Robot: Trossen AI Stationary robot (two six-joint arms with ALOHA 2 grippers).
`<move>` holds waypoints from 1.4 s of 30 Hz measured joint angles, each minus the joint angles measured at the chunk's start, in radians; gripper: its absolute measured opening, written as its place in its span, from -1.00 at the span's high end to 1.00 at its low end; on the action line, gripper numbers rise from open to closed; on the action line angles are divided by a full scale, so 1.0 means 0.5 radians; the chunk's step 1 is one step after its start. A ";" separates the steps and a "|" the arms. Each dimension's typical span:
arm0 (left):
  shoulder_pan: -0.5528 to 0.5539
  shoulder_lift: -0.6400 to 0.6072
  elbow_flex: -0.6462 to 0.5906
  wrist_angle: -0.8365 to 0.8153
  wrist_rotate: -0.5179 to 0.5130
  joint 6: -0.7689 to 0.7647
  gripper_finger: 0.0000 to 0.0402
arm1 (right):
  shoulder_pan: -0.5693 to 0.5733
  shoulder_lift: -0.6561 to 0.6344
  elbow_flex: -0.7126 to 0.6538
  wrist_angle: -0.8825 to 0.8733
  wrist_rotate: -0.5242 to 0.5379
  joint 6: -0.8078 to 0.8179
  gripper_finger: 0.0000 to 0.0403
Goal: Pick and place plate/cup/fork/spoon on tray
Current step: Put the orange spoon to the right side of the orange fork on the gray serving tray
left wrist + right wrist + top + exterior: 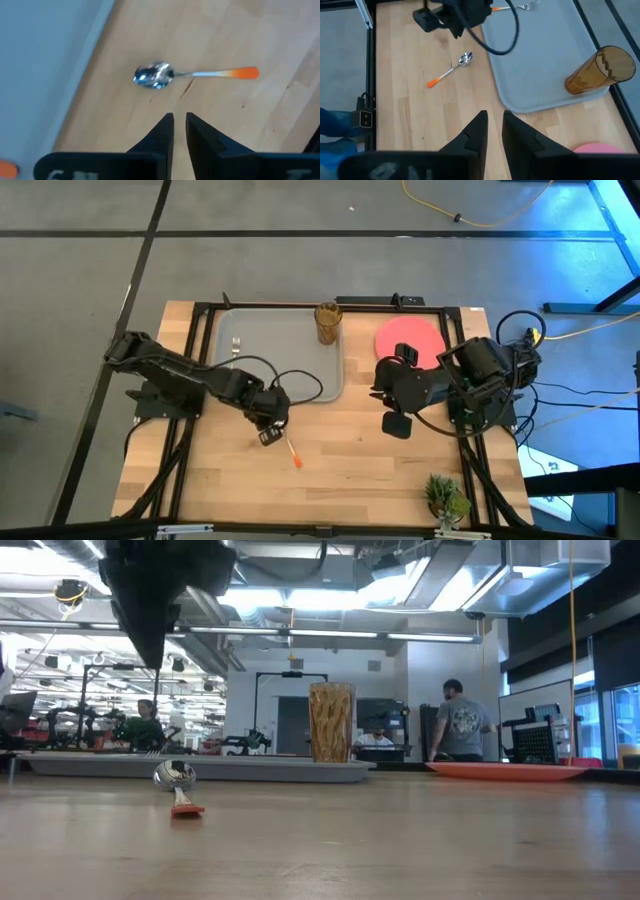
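From above, near the middle of the frame, the grey tray (280,355) lies on the wooden table (350,450). The cup (328,323) stands on the tray's upper right corner. The fork (236,343) lies on the tray's left part. The plate (410,338) sits on the table right of the tray, not on it yet. The spoon (291,448) lies on the table below the tray, beside the left gripper (270,436). The right gripper (397,423) waits right of the middle, holding nothing.

Down low, the spoon's shiny bowl (175,776) faces the camera at lower left, and the cup (331,721) stands tall in the middle. This view shows how flat the spoon lies; the top view does not.

Looking past the left arm's fingers (159,137), they are nearly shut with only a thin gap and hold nothing. The spoon (192,75) lies above them in the frame.

Looking past the right arm's fingers (476,135), they too are almost together and empty. This view shows the fork (517,7) at the top edge clearly.

The spoon is thin and flat, so the fingers could slip and push it away.
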 joint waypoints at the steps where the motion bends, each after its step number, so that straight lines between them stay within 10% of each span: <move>1: 0.026 0.022 0.000 -0.005 0.029 -0.024 0.76 | 0.000 0.000 0.000 0.000 0.000 0.003 0.71; 42: 0.328 0.504 0.001 0.109 0.161 0.307 0.74 | 0.000 0.000 -0.001 0.023 0.001 0.056 0.71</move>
